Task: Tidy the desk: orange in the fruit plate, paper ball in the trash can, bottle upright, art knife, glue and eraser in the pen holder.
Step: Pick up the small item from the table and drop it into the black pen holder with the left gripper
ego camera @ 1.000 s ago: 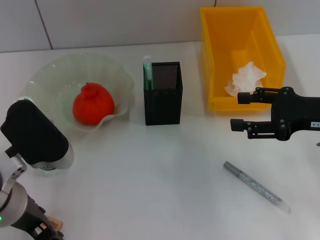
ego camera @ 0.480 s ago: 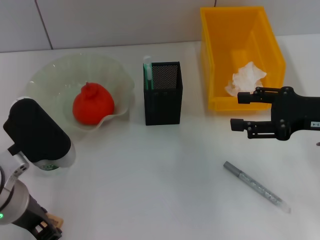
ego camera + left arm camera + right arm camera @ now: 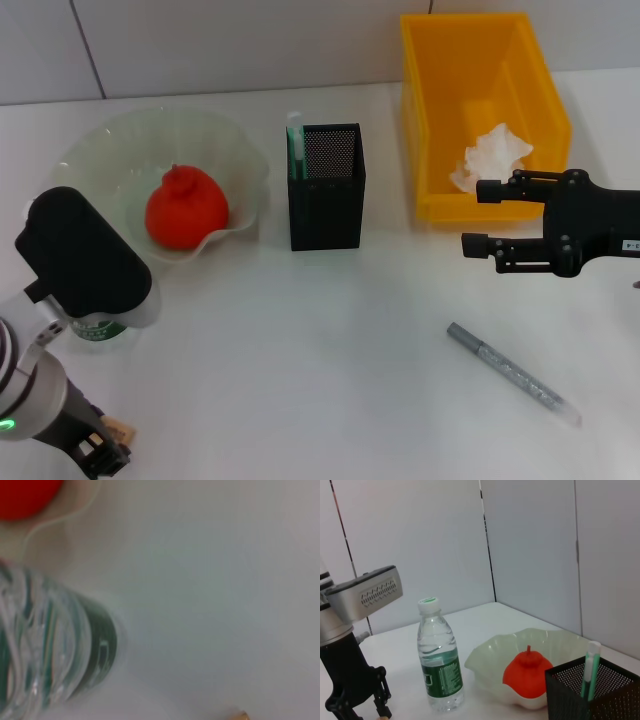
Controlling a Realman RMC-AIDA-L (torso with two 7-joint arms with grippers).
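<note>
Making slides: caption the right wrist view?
Upright bottle beside the fruit plate holding the orange; left gripper nearby.

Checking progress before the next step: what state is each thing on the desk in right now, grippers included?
bottle: upright beside the plate, cap on, not held
orange: in the fruit plate
paper ball: in the trash can
pen holder: upright, a green item standing in it
silver pen-like tool: lying flat on the desk
left gripper: closed on the small wooden block, beside the bottle
right gripper: open, in front of the trash can
</note>
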